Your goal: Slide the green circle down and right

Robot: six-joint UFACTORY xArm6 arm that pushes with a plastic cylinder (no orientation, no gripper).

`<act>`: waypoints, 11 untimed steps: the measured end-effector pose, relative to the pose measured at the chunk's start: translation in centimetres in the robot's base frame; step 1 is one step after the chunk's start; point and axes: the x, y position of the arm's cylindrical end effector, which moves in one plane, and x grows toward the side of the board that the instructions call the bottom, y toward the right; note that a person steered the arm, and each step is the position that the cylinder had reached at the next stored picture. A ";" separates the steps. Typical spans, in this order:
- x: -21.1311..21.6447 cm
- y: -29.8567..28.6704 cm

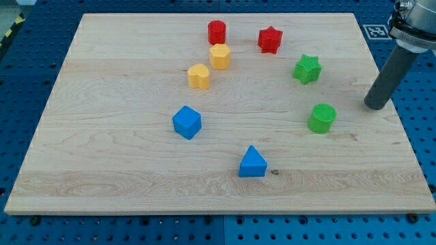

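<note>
Wood: a pale tabletop [102, 163] is seen, laid over a blue perforated base [20, 82].
Green circle: it [322, 118] is found at the view's right, a little below mid-height, standing flat and apart from every other block.
My tip: it [374, 107] is set down on the wood just to the right of the green circle and slightly above it, with a clear gap left between the two.
Rod: a dark rod [391, 75] is seen slanting up to the view's top right corner.
Hand: none is carried here; only the bare rod end is shown, and nothing is held by it.
Green star: it [307, 69] is placed above the green circle, well apart from it.
Red star: it [270, 39] is spotted near the view's top, left of the green star.
Red cylinder: it [216, 31] is seen left of the red star.
Yellow pair: one yellow block [220, 56] is sat just below the red cylinder, another [199, 76] down and left of it; exact shapes cannot be told.
Blue cube: it [187, 122] is found left of centre.
Blue triangle: it [253, 163] is seen low in the middle.
</note>
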 end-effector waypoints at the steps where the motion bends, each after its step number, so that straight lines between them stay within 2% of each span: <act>1: 0.0 0.0; 3: 0.0 -4.8; 5: 1.4 -4.7; 7: 1.4 -8.1; 11: 3.5 -8.2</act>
